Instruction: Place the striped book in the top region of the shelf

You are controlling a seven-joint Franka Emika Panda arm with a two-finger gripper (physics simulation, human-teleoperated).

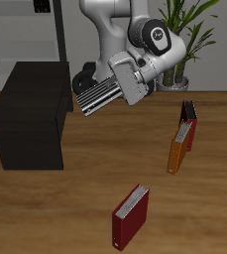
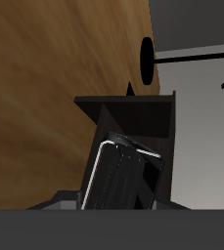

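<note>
The striped book (image 1: 103,97), with narrow black and white stripes, hangs in the air, tilted, with my gripper (image 1: 91,87) shut on it. It is just beside the upper edge of the shelf (image 1: 31,124), a large matte black box on the wooden table. The wrist view shows the striped book (image 2: 115,178) close up between my fingers, with the black shelf (image 2: 133,112) beyond it.
A dark red book (image 1: 131,216) stands near the table's front edge. An orange book (image 1: 179,147) and another dark red book (image 1: 189,124) stand upright together farther back. A grey open-frame rack (image 1: 26,40) and a potted plant (image 1: 189,45) stand behind the table.
</note>
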